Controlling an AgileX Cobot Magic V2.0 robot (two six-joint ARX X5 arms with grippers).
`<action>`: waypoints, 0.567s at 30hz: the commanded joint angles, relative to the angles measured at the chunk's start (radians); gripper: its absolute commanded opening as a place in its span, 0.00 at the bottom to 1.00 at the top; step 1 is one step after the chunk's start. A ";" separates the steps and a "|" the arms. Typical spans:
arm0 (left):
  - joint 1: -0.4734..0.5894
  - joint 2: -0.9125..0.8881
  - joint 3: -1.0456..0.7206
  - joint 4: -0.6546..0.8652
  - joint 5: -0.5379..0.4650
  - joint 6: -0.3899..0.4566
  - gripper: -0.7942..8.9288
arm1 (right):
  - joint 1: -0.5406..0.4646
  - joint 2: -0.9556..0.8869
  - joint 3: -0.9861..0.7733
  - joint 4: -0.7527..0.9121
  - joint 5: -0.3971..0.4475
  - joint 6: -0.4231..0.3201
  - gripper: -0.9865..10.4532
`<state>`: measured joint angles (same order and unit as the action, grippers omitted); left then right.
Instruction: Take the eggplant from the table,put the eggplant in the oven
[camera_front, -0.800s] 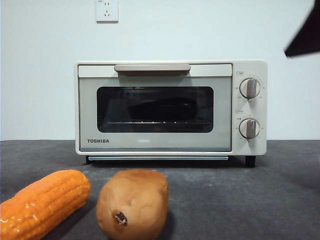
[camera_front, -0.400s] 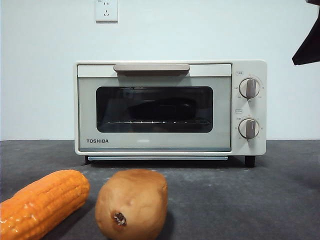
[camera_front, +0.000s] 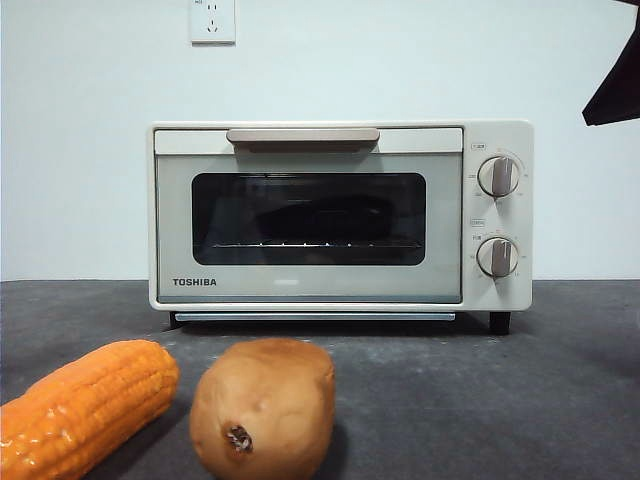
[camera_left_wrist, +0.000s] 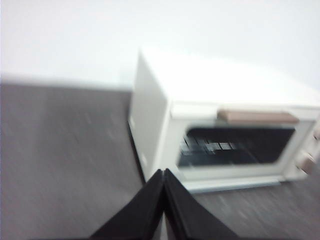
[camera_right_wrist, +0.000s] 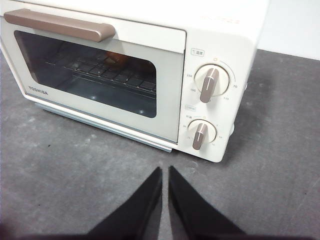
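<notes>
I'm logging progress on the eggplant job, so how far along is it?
It looks nearly or fully done. The oven door is closed, and a dark elongated shape on the rack behind the glass is probably the eggplant, though the tint hides detail. Only the corn cob and potato are on the table. The left gripper and right gripper hold nothing, jaws together.

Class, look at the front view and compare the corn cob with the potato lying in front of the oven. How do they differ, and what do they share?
Colour: the corn cob is bright orange, the potato dull brown.
Shape: the corn cob is long and narrow, the potato short and rounded.
Surface: the corn cob shows rows of kernels and a gloss, the potato a smooth matte skin with one dark spot.
Both rest on the table before the shut oven.
</notes>
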<state>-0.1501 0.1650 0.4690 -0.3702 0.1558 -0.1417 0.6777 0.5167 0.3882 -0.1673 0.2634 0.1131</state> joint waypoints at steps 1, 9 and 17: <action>0.048 -0.033 -0.040 0.008 -0.009 0.135 0.09 | 0.005 0.002 0.006 0.010 0.004 0.014 0.09; 0.117 -0.156 -0.243 0.009 -0.030 0.178 0.09 | 0.005 0.002 0.006 0.010 0.004 0.014 0.09; 0.117 -0.162 -0.364 -0.003 -0.028 0.179 0.09 | 0.005 0.002 0.006 0.010 0.004 0.014 0.09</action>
<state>-0.0345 0.0044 0.1089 -0.3893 0.1284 0.0181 0.6777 0.5167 0.3882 -0.1673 0.2638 0.1131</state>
